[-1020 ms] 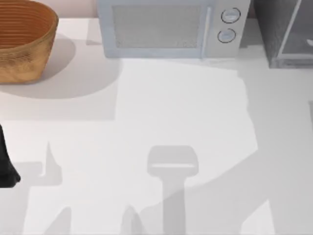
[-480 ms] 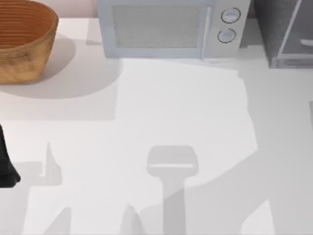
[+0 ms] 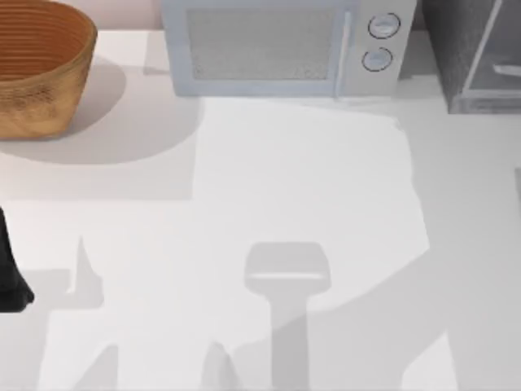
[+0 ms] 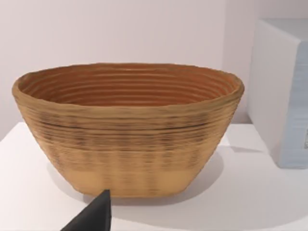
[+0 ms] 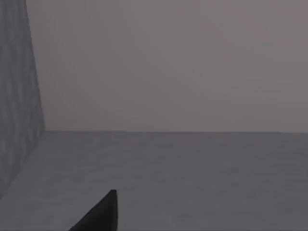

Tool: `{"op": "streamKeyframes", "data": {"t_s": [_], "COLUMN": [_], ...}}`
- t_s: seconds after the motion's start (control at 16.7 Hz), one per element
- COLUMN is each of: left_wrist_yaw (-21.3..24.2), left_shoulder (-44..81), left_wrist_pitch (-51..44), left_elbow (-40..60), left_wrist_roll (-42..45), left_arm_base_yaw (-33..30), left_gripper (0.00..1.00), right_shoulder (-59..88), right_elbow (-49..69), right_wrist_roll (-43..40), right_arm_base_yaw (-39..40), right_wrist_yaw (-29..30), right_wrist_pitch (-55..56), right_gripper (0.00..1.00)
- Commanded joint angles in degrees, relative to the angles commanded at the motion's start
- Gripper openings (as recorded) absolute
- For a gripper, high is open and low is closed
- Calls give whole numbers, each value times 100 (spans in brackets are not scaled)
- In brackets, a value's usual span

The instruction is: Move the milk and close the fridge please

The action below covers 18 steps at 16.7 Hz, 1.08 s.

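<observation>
Your left arm sits at the table's left edge, about halfway down the top view, as a dark shape partly cut off by the frame. In the left wrist view, one dark tip of the left gripper pokes into the frame, pointing toward the basket. You cannot tell whether that gripper is spread or pressed together.

The basket is brown and woven and stands upright in the table's far left corner. The microwave stands to its right along the back edge, with a gap between them. Its two round dials are on the right side of its front.

The fridge stands in the far right corner, just beside the microwave. You see its dark speckled side and a lighter grey panel to the right of it.

In the right wrist view, one dark tip of the right gripper shows in front of a flat grey floor and a plain grey wall, with a speckled grey surface on one side. You cannot tell whether that gripper is spread or closed either. It is not visibly touching anything.
</observation>
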Motion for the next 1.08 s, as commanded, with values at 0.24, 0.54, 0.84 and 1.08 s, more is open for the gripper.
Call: {"op": "streamKeyframes", "data": {"t_s": [0.24,0.54,0.84,1.08], "left_wrist_yaw": [0,0,0,0], "left_shoulder": [0,0,0,0], "left_wrist_pitch": [0,0,0,0], "left_elbow": [0,0,0,0], "left_wrist_roll": [0,0,0,0], "left_arm_base_yaw": [0,0,0,0], "left_gripper": [100,100,100,100], "right_shoulder": [-331,-1757,-4627,-7675], "right_elbow": [-302,-1379,-2526,-3501], "right_wrist_roll": [80,205,144,25], "right_arm_base_yaw": [28,283,661,868], "right_wrist_yaw": [40,111,139,257], "right_wrist_pitch": [-235,-1166,-2035,-2748], "right_gripper": [100,100,100,100]}}
